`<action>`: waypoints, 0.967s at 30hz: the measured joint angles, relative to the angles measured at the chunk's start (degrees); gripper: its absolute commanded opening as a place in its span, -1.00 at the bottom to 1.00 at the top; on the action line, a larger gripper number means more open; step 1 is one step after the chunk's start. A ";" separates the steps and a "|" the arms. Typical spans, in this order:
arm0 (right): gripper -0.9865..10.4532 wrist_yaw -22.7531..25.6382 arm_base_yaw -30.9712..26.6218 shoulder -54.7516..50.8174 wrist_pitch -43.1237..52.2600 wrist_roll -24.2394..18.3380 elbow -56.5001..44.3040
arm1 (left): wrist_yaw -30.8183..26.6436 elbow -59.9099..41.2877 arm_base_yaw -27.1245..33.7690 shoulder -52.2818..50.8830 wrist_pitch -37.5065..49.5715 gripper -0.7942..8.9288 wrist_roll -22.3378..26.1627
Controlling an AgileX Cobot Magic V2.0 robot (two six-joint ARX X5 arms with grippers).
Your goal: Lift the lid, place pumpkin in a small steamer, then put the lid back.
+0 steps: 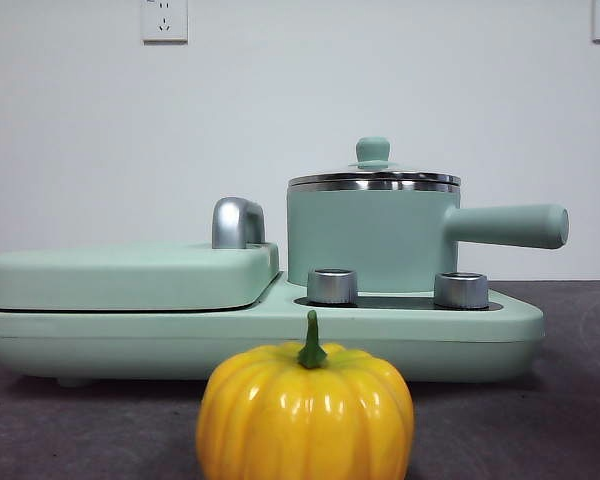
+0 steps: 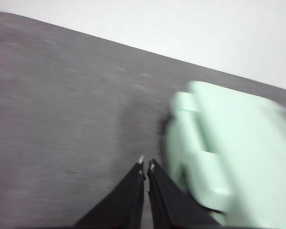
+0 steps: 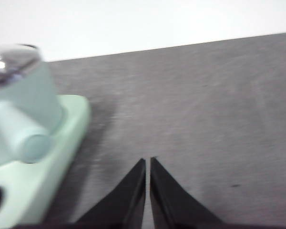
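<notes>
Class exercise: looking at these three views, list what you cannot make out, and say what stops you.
- Small steamer contents: front view, lid on, walls opaque.
- Pumpkin base: front view, cut by bottom edge.
- Griddle section: left wrist view, blurred.
- Both tools: absent from front view.

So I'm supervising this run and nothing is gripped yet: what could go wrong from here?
The lid offers only a small rounded knob, so a pinch there may slip. The pumpkin looks glossy and nearly as wide as the small steamer, so it could slide from the jaws or catch on the rim. Both wrist views are blurred, so aim may suffer.
</notes>
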 measured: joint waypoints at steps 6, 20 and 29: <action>-0.80 -2.29 1.01 0.09 -2.43 7.43 5.53 | 4.68 1.68 -2.54 2.67 -0.28 -0.81 -5.51; -0.80 -17.35 2.80 15.58 -21.86 9.68 32.76 | 12.92 23.74 -10.16 22.58 -3.08 -0.81 -7.41; -0.80 -26.49 2.86 26.60 -36.06 -3.17 46.56 | 23.12 39.71 -14.51 39.69 -10.21 -0.80 0.04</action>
